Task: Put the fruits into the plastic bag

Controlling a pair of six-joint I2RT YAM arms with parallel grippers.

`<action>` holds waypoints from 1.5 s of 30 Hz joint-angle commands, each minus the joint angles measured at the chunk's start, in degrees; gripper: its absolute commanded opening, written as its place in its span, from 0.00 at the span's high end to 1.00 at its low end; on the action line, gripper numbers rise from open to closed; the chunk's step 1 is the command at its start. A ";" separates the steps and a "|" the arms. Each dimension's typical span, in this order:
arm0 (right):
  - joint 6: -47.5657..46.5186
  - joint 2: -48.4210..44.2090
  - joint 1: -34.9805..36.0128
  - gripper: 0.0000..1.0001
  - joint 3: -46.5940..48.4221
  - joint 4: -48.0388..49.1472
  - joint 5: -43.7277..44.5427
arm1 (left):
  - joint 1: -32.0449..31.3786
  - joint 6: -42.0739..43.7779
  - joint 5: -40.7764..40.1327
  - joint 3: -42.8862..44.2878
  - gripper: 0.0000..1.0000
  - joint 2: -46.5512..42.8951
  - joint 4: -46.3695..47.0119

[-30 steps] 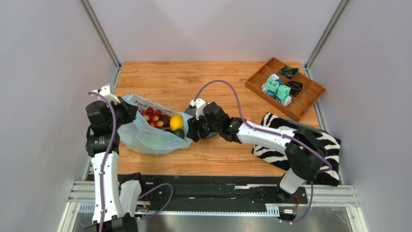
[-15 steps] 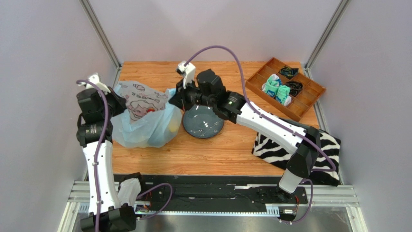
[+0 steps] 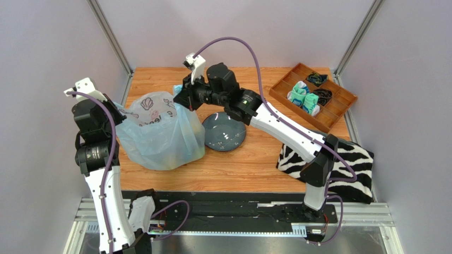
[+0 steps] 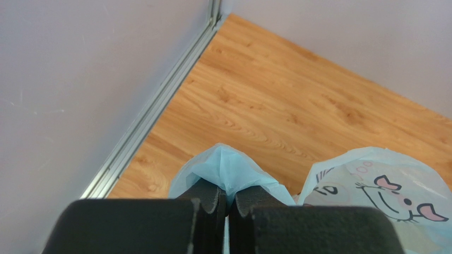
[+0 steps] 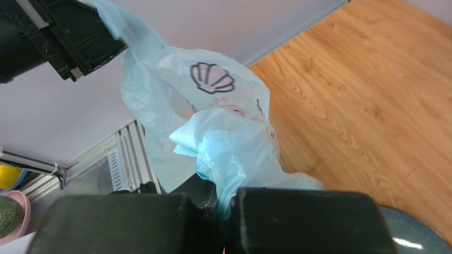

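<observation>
The pale blue plastic bag [image 3: 159, 132] hangs upright between my two grippers, its bottom on the table at the left. My left gripper [image 3: 110, 108] is shut on the bag's left handle [image 4: 229, 169]. My right gripper [image 3: 180, 99] is shut on the bag's right handle [image 5: 228, 153], held above the table. A shell and cartoon prints show on the bag [image 5: 212, 78]. The fruits are inside the bag and show only as faint yellowish and red shapes [image 3: 175, 154] through the plastic near its bottom.
A dark round plate [image 3: 223, 132] lies bare just right of the bag. A zebra-striped cloth [image 3: 329, 159] lies at the front right under the right arm. A wooden compartment tray [image 3: 313, 95] with folded socks stands at the back right.
Both grippers have risen with the bag's handles. The bag went from lying open with the fruits showing to hanging upright with the fruits sunk inside. The plate came into view.
</observation>
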 commanded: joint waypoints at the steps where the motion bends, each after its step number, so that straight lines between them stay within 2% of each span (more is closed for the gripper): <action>1: 1.69 0.30 -0.25 1.00 -1.00 1.55 0.34 | 0.25 1.12 -3.12 -4.39 1.00 2.96 1.29; 7: 3.19 5.22 -0.16 1.00 1.62 -3.72 -1.23 | 0.60 0.94 -4.35 -8.27 1.00 8.84 1.74; 13: 3.72 4.52 -0.07 0.99 1.01 -1.43 -2.13 | 0.78 -0.11 -1.55 -8.36 1.00 6.75 3.05; 14: 3.63 4.61 -0.07 0.97 1.27 -1.87 -2.12 | 0.78 -0.11 -0.93 -8.35 1.00 6.39 3.23; 16: 3.45 5.05 -0.07 0.88 1.89 -2.40 -2.12 | 0.78 -0.20 0.74 -8.27 0.92 5.61 3.32; 17: 3.28 5.05 0.01 0.75 1.97 -2.58 -2.12 | 0.78 -0.11 1.18 -8.27 0.87 5.25 3.32; 18: 3.28 4.96 0.01 0.67 1.63 -2.58 -2.04 | 0.78 -0.20 1.88 -8.35 0.66 4.73 3.06; 19: 3.10 4.88 -0.07 0.60 1.45 -2.66 -1.86 | 0.69 -0.46 1.89 -8.18 0.51 4.63 2.88; 20: 2.93 4.61 -0.07 0.48 1.19 -2.67 -1.42 | 0.69 -0.64 1.62 -8.27 0.31 4.29 2.36; 22: 2.66 3.73 -0.16 0.37 0.39 -2.75 -0.72 | 0.78 -0.99 1.18 -8.09 0.19 3.84 1.74; 23: 2.23 3.30 -0.16 0.27 -0.04 -2.75 -0.19 | 0.78 -0.99 0.83 -8.00 0.10 3.67 1.13; 24: 1.96 2.86 -0.25 0.24 -0.74 -2.93 0.85 | 0.78 -0.99 0.83 -7.83 0.05 3.49 0.86; 26: 1.52 1.45 -0.34 0.14 -1.71 -3.28 2.00 | 0.78 -1.17 1.09 -7.48 0.05 3.23 -0.37; 30: 0.91 -1.97 -1.21 0.09 -4.78 -5.39 8.48 | 0.78 -1.43 1.01 -6.51 0.04 0.78 -2.74; 34: 2.13 -9.35 -3.14 0.07 -13.39 -2.94 11.50 | 0.78 -1.26 0.30 -5.19 0.04 -2.39 -5.47; 39: 1.61 -23.14 -5.26 0.07 -25.17 -0.91 12.82 | 0.78 -0.73 -1.80 -2.82 0.03 -7.39 -9.42; 43: 0.29 -35.00 -5.61 0.07 -34.83 -1.17 22.12 | 0.78 1.46 -0.23 -2.90 0.03 -12.84 -10.13; 45: 0.29 -43.50 -5.70 0.07 -42.54 -0.73 28.79 | 0.78 2.61 5.20 -3.08 0.03 -16.44 -9.34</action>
